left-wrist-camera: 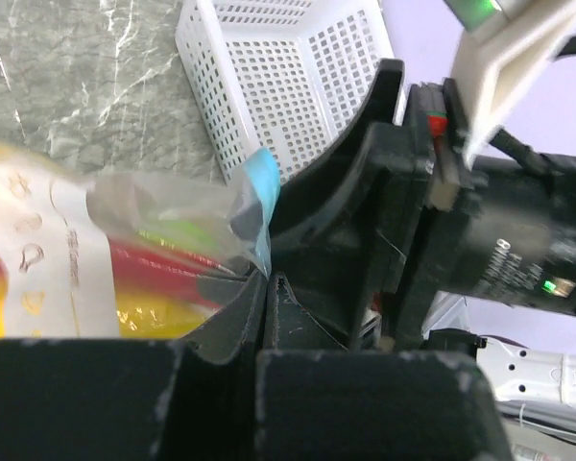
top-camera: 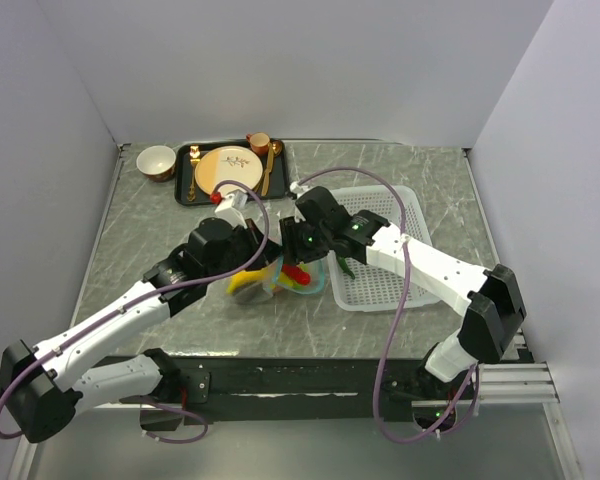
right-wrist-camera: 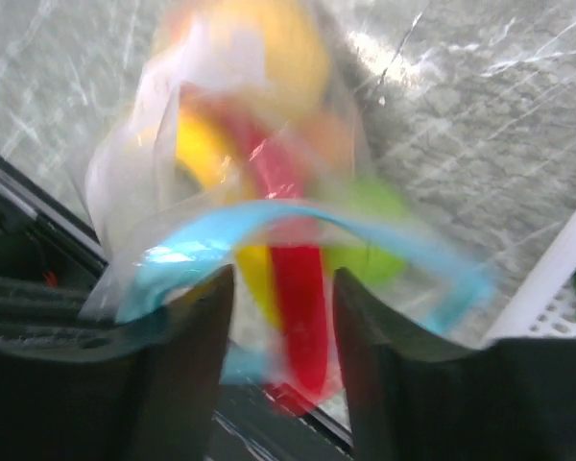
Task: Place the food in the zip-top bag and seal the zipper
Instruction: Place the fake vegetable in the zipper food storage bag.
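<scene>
The zip-top bag (top-camera: pixel 278 278) hangs just over the table between both arms, its mouth gaping. My left gripper (left-wrist-camera: pixel 267 279) is shut on the bag's edge beside the teal zipper (left-wrist-camera: pixel 262 190). My right gripper (right-wrist-camera: pixel 283 279) stands open at the mouth, and the zipper (right-wrist-camera: pixel 269 219) arches over its fingertips. Inside the bag are a yellow banana (right-wrist-camera: pixel 197 144), a red chilli (right-wrist-camera: pixel 302 317) and a lime-green ball (right-wrist-camera: pixel 374 240). The chilli shows between the right fingers with a gap on each side. A green pepper (top-camera: pixel 345 266) lies in the basket's near-left corner.
A white perforated basket (top-camera: pixel 400 290) sits right of the bag, close behind the right gripper. At the back left a black tray (top-camera: pixel 184 190) carries a plate, a cup and spoons. A small bowl (top-camera: pixel 156 160) stands beside it.
</scene>
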Action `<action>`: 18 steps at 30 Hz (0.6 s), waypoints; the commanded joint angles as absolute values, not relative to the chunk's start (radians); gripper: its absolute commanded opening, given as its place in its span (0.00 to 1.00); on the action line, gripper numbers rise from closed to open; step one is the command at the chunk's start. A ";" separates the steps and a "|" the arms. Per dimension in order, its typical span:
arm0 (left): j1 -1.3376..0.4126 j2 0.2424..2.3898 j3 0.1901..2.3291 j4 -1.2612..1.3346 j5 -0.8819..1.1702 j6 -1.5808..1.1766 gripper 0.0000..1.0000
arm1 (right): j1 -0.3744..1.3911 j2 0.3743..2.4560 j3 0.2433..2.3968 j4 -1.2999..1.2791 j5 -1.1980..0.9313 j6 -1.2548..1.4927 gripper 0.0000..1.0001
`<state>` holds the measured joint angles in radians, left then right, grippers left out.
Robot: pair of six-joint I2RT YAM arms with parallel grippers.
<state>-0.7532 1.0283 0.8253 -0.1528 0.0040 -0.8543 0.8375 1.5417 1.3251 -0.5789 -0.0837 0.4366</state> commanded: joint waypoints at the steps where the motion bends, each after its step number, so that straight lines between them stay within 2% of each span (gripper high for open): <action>1: -0.764 1.003 0.881 -0.081 0.035 -0.865 0.01 | 0.844 1.523 1.267 -0.387 -0.087 0.506 0.59; 8: -0.764 0.973 0.879 -0.106 -0.036 -0.890 0.01 | 0.842 1.439 1.240 -0.428 0.086 0.525 0.76; 13: -0.764 0.942 0.873 -0.140 -0.101 -0.903 0.01 | 0.822 1.237 1.134 -0.436 0.239 0.552 0.90; 16: -0.762 0.924 0.861 -0.138 -0.124 -0.920 0.01 | 0.781 1.151 1.074 -0.443 0.239 0.560 0.88; 18: -0.762 0.899 0.847 -0.137 -0.156 -0.936 0.01 | 0.749 1.120 1.049 -0.478 0.256 0.571 0.82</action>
